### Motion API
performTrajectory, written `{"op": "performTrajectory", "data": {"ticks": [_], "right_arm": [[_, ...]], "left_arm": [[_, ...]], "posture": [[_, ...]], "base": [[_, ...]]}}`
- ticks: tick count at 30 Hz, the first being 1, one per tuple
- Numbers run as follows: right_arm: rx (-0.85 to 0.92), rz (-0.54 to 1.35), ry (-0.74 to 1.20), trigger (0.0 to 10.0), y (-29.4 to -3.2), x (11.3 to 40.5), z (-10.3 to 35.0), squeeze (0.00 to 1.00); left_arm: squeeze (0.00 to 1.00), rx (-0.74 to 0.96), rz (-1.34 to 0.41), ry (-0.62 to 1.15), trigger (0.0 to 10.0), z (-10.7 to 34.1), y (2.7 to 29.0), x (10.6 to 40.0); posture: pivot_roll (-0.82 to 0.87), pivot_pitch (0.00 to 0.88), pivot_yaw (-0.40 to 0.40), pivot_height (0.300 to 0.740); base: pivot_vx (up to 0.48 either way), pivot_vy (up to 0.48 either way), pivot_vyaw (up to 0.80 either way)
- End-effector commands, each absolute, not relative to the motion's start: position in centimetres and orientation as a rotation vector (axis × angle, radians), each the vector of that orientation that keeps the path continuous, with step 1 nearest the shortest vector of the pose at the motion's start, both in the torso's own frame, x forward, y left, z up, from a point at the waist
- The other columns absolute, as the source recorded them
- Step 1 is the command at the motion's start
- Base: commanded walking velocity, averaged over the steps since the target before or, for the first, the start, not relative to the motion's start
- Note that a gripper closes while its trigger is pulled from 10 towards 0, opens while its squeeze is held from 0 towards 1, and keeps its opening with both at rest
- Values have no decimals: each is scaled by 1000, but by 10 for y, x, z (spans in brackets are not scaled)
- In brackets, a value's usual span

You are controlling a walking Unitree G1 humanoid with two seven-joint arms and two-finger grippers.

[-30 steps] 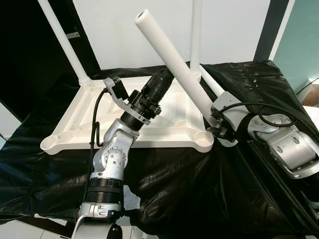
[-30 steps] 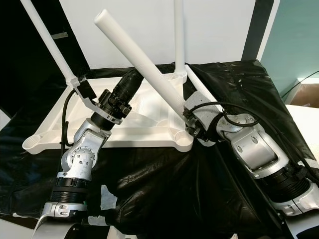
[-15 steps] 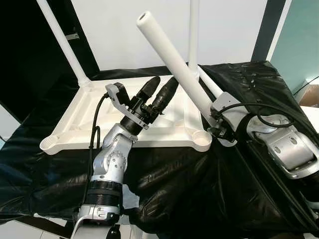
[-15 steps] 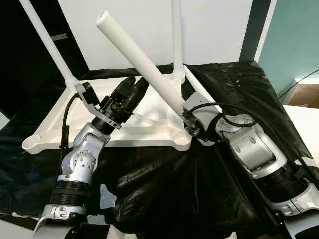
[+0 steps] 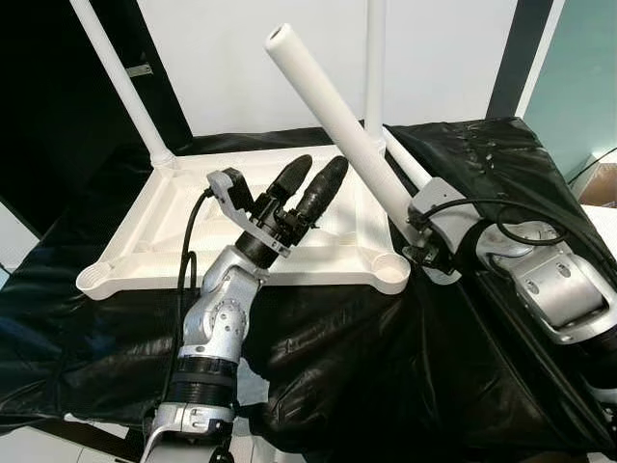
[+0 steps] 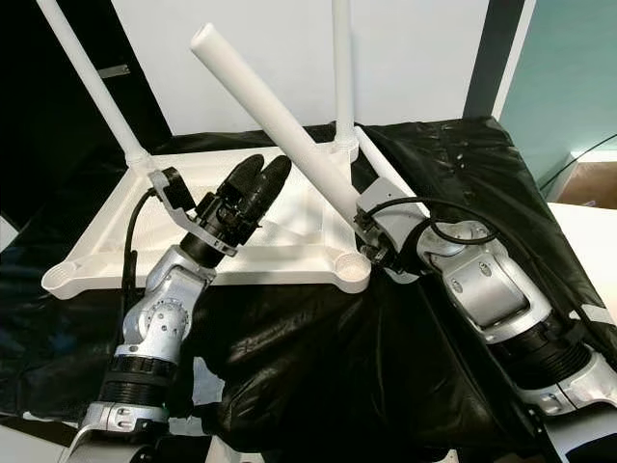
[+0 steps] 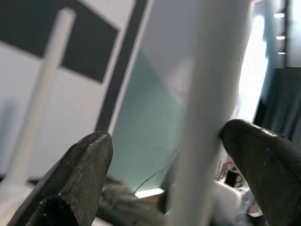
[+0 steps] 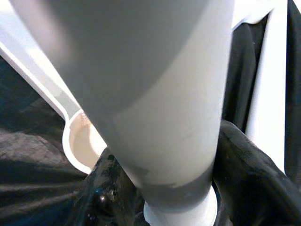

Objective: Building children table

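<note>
Fingers of the left gripper (image 5: 310,178) are spread apart, nothing pinched; they are raised over the upside-down white tabletop (image 5: 174,227), just beside the slanted white leg (image 5: 342,125). In the left wrist view one finger (image 7: 77,174) is seen on each side of that leg (image 7: 211,103), with a gap on the near side. Fingers of the right gripper (image 5: 416,246) are clamped on the slanted leg near its lower end; the black pads (image 8: 249,174) are seen pressed against the tube in the right wrist view. The leg's foot is held to the right of the empty corner socket (image 5: 393,270), not seated in it. Two other legs (image 5: 120,82) are seen standing in the far corner sockets, beyond both sets of fingers. A further white tube (image 5: 410,164) is seen lying on the black sheet (image 5: 386,357) behind the right fingers. The tabletop is laid on that black sheet.
</note>
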State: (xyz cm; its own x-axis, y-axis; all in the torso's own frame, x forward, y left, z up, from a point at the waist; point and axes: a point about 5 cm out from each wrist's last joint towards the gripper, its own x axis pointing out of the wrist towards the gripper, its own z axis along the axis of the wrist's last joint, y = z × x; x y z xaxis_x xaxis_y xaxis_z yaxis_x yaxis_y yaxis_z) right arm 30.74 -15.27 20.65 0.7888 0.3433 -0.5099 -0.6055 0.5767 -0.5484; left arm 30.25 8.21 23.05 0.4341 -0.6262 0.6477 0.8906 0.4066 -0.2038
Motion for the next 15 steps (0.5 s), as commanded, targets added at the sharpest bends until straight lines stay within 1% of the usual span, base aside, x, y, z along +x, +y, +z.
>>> {"op": "performTrajectory", "data": {"ticks": [1,5,9,14,15], "right_arm": [[-797,582,359,10000,-147,308,208,0],[-795,595,368,10000,-144,307,206,0],[-835,603,356,10000,-141,306,205,0],[-850,631,346,10000,-137,303,205,0],[-855,640,342,10000,-135,302,205,0]], "left_arm": [[0,-530,-1161,-583,10000,239,77,294],[0,-501,-1203,-589,10000,243,71,290],[0,-434,-1220,-545,10000,242,63,290],[0,-372,-1181,-476,10000,237,55,295],[0,-362,-1148,-447,3412,236,53,299]], "posture": [[-114,0,112,740],[-117,0,111,740],[-119,0,111,740],[-118,0,111,740],[-117,0,111,740]], "base": [[0,0,0],[0,0,0],[0,0,0],[0,0,0],[0,0,0]]}}
